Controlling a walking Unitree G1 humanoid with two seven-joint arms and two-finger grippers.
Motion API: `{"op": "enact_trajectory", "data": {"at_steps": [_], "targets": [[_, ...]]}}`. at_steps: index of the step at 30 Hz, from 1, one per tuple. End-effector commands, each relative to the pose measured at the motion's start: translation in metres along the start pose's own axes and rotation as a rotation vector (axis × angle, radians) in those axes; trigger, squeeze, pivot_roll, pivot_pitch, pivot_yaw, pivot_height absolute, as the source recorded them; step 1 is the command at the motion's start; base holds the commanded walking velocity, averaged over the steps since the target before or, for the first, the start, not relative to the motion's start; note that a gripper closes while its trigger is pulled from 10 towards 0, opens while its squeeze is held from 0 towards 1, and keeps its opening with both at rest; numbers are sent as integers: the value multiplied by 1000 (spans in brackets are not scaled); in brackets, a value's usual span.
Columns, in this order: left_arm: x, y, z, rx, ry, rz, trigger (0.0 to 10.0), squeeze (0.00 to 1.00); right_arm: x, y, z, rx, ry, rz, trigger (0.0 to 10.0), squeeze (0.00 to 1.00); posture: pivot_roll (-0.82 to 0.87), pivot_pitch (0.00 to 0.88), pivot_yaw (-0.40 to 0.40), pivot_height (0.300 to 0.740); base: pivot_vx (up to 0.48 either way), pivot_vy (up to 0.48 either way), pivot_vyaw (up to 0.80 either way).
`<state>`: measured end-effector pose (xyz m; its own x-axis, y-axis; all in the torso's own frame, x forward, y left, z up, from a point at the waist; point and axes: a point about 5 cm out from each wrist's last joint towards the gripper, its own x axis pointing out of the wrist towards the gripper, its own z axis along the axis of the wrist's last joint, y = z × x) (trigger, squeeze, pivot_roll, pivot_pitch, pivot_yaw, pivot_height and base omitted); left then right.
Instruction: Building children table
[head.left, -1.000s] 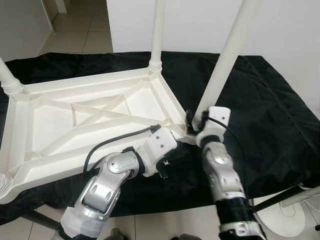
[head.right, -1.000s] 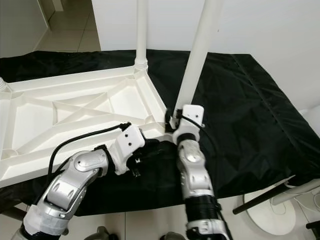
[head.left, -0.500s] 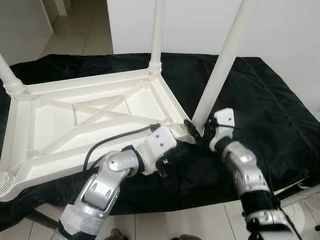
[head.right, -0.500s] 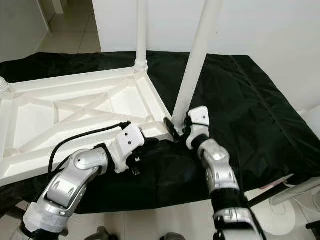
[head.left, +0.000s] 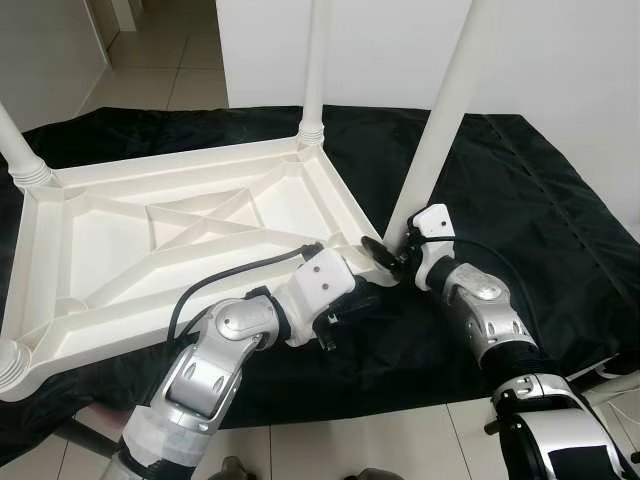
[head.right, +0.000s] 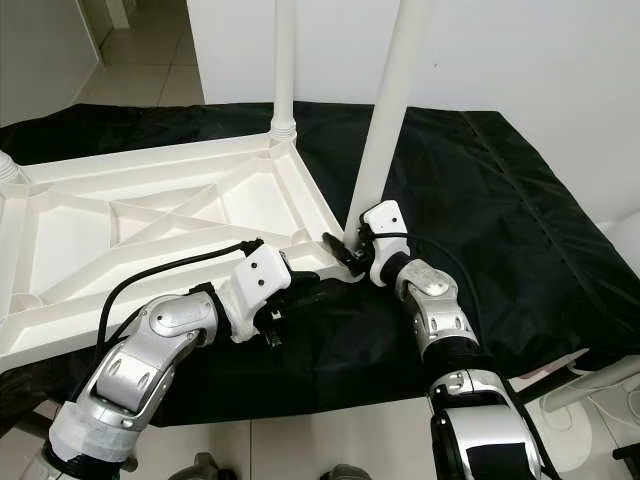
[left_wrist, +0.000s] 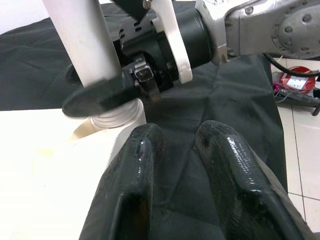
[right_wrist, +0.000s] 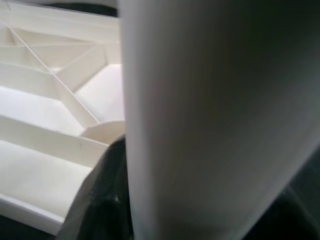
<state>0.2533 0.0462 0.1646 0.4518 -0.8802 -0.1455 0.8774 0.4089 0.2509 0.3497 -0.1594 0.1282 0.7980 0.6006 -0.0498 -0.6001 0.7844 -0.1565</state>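
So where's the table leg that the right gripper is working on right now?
The table leg stands at the near right corner of the upturned white tabletop, on the black cloth; the right gripper clasps its base.

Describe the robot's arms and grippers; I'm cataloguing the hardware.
Both arms are jointed silver metal with black sections. Each wrist carries a white block. A black cable loops over the left arm. The left gripper has two glossy black rounded fingers; the right gripper is black too.
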Motion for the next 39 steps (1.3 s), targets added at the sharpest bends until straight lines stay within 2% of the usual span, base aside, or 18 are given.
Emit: {"op": "enact_trajectory", "data": {"at_steps": [1,5,6,7,10,14,17,21,24,26,27,30,32,36,39], "targets": [[0,4,0,7,5,77,10000,0,0,3,-3,-22,16,31,0,0,-53,0,-26,740,0,0,0],[-1,2,-1,2,9,83,10000,0,-3,3,-10,-17,25,36,0,0,-54,0,-25,740,0,0,0],[-1,2,-1,1,8,83,10000,0,-4,3,-12,-10,29,30,4549,0,-55,0,-23,740,0,0,0],[-1,2,-1,0,7,82,10000,0,-4,3,-14,-4,33,25,10000,0,-57,0,-22,740,0,0,0],[-1,1,-1,0,7,81,10000,0,-5,3,-14,14,27,11,10000,0,-59,0,-20,740,0,0,0],[-1,0,-1,-1,8,73,10000,0,-2,5,-14,86,7,-81,10000,0,-64,7,-15,740,0,0,0],[-1,0,-1,-2,8,72,10000,0,-1,6,-14,102,12,-105,10000,0,-65,8,-15,740,0,0,0],[0,-1,-2,-9,10,68,10000,0,7,16,-17,193,48,-309,10000,0,-74,14,-12,740,0,0,0],[0,-2,-2,-9,11,66,10000,0,9,18,-18,211,56,-340,10000,0,-74,14,-12,740,0,0,0],[0,-3,-2,-11,10,63,10000,0,11,22,-18,233,72,-458,10000,0,-77,18,-15,740,0,0,0],[0,-3,-2,-11,10,63,10000,0,11,22,-18,233,72,-458,10000,0,-77,18,-15,740,0,0,0],[1,-4,-2,-16,8,61,10000,0,15,33,-18,234,93,-611,10000,0,-76,19,-19,740,0,0,0],[1,-6,-2,-21,6,62,10000,0,17,41,-15,279,78,-700,10000,0,-71,18,-27,740,0,0,0],[2,-8,-2,-24,7,60,10000,0,20,49,-12,307,74,-742,10000,0,-69,18,-34,740,0,0,0],[2,-8,-2,-26,7,60,10000,0,20,49,-7,275,80,-736,10000,0,-72,17,-35,740,0,0,0]]}}
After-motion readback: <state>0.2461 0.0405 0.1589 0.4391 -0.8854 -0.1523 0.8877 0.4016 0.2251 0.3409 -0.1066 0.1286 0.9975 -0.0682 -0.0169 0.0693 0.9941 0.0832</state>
